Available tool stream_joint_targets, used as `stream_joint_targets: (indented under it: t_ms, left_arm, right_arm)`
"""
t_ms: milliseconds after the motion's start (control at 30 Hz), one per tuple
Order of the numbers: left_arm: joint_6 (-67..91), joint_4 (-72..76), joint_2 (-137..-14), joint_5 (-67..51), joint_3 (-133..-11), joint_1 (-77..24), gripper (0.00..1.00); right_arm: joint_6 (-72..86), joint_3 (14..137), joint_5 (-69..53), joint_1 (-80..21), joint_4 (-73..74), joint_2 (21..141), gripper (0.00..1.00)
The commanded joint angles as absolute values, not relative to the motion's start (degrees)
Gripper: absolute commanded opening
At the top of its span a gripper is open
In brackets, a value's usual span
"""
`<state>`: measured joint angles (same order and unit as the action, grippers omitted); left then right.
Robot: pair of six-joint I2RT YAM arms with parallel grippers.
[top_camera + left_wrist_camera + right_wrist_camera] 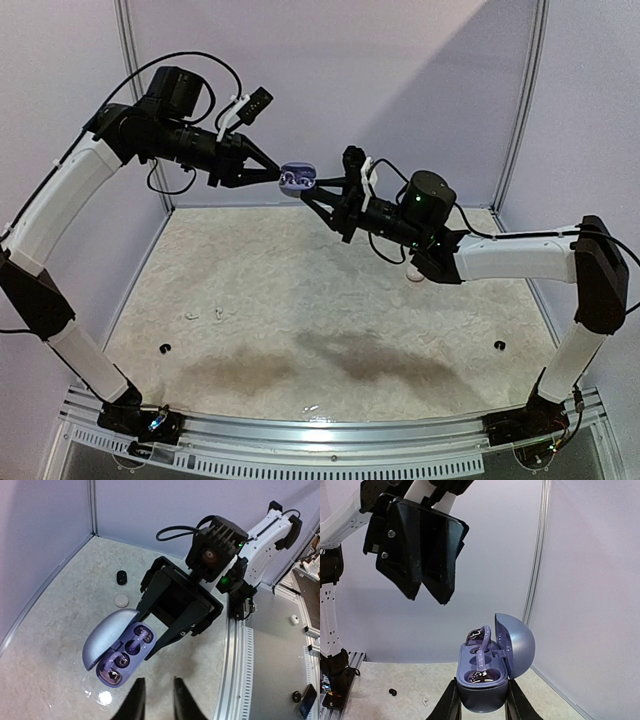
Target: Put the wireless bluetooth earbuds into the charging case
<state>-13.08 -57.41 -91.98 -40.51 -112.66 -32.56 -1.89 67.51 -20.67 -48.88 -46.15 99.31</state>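
Two buds in an open case, held aloft: slip and jam risks

Risk 1: the right gripper [313,187] clamps only the lower body of the lavender charging case [482,697], well above the table [300,330]. If you press off-centre, the case can twist free and fall.

Risk 2: the rear earbud [476,635] looks proud of its well. Closing the lid [520,645] on it could jam it or pop it out. The front earbud [479,676] sits low.

Your left gripper [158,682] hangs just short of the case with only a narrow gap between its jaws, and it holds nothing. The case lies between the two grippers' tips.
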Motion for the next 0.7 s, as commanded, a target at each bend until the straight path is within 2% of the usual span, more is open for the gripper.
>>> stream_joint_targets:
  t_ms: [0, 200, 367, 667]
  left_arm:
    - [-12.03, -51.57, -89.66, -39.12, -109.79, -32.43, 0.13]
    - [-14.23, -43.28, -84.28, -35.0, -99.3, -33.46, 0.07]
    - [-12.94, -40.09, -84.93, -32.15, -99.37, -33.57, 0.04]
    - [-12.54, -39.41, -85.04, -34.13, -98.26, -34.36, 0.04]
  right_arm:
    - [-3.12, 67.32, -22.73, -48.68, -44.32, 96.23, 0.0]
    - [-2.94, 67.32, -23.79, -48.68, -44.21, 95.58, 0.0]
    - [-2.73, 67.5, -24.34, -48.69, -44.29, 95.79, 0.0]
    - [-2.55, 67.76, -24.35, -48.64, -44.64, 96.24, 0.0]
